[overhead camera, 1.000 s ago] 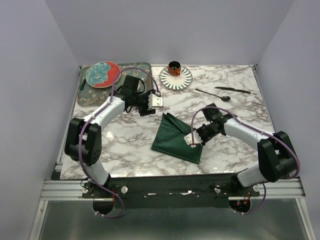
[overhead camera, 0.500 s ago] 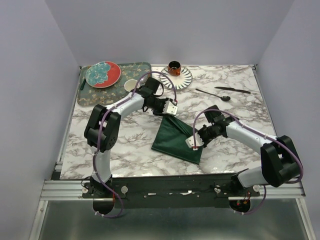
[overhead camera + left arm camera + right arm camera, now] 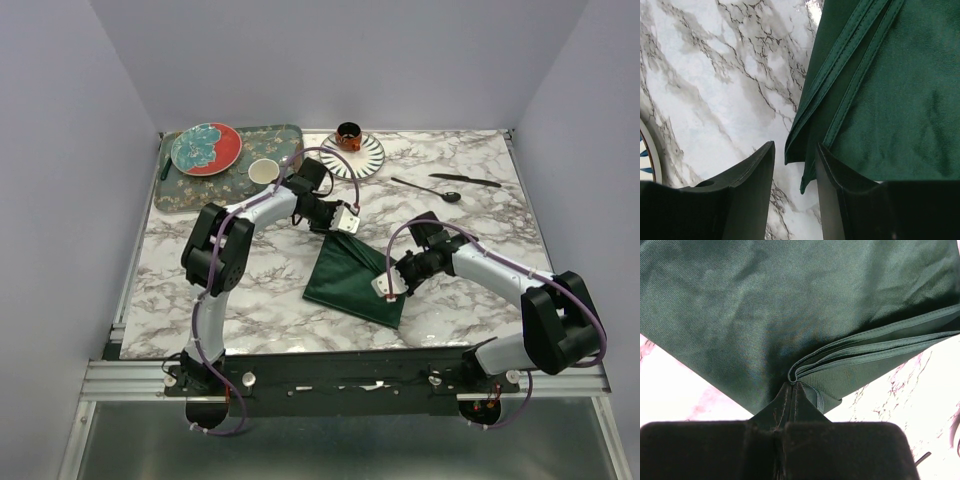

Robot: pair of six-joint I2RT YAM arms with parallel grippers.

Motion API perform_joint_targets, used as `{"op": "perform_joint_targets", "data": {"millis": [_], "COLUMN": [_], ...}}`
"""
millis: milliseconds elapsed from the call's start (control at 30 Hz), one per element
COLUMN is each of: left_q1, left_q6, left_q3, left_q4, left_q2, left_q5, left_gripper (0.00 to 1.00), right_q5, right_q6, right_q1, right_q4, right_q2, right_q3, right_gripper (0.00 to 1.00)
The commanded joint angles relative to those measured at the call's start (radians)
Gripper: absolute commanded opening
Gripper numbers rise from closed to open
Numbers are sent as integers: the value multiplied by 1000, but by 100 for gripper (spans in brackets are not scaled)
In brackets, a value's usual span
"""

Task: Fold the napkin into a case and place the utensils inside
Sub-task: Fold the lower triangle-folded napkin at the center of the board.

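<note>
The dark green napkin (image 3: 348, 272) lies folded in a rough four-sided shape at the table's middle. My left gripper (image 3: 345, 221) is at its far corner. In the left wrist view that gripper (image 3: 795, 162) is open, and the hemmed corner of the napkin (image 3: 890, 100) lies between its fingers (image 3: 752, 180) without being pinched. My right gripper (image 3: 388, 287) is shut on the napkin's right edge; in the right wrist view, the right gripper (image 3: 794, 384) pinches the layered fold of the napkin (image 3: 765, 305). A slim black utensil (image 3: 466, 181) lies at the far right, beside a spoon-shaped piece (image 3: 428, 189).
A patterned tray (image 3: 185, 196) at the back left holds a red and teal plate (image 3: 206, 148) and a small white cup (image 3: 263, 171). A dark slim piece (image 3: 165, 166) lies at its left edge. A striped plate (image 3: 366, 160) with an orange cup (image 3: 348, 135) stands behind the napkin.
My left arm has swung right from beside the tray to the napkin's far corner, and its jaws have narrowed. The right gripper has kept its hold on the napkin's edge.
</note>
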Motion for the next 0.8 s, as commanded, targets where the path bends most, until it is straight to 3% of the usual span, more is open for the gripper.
{"op": "perform_joint_targets", "data": {"millis": [0,433,533,667,767], "left_q1": [-13,-22,-22,-22,-22], "left_q6": [19,37,31,49,62], "left_q3": [47,84,94,88,64], "left_q4": [-16,-42,-57,-105,-132], "left_q2": [32,85,93,72,41], "left_q5": [-22,-39,-41,-41,-36], "left_gripper": [48,46,38,19,13], "right_q5": [-21,-22,-19,-21,-22], "right_q6": [-5,-7,-5,33,48], "right_q1": [4,3,1,1,-3], "right_q4": [9,16,18,13,4], "right_q2": [-23,-26,-25,-28,-41], "right_q3": [-21,-25,-25,-10,-4], "right_gripper": [1,1,1,1,1]}}
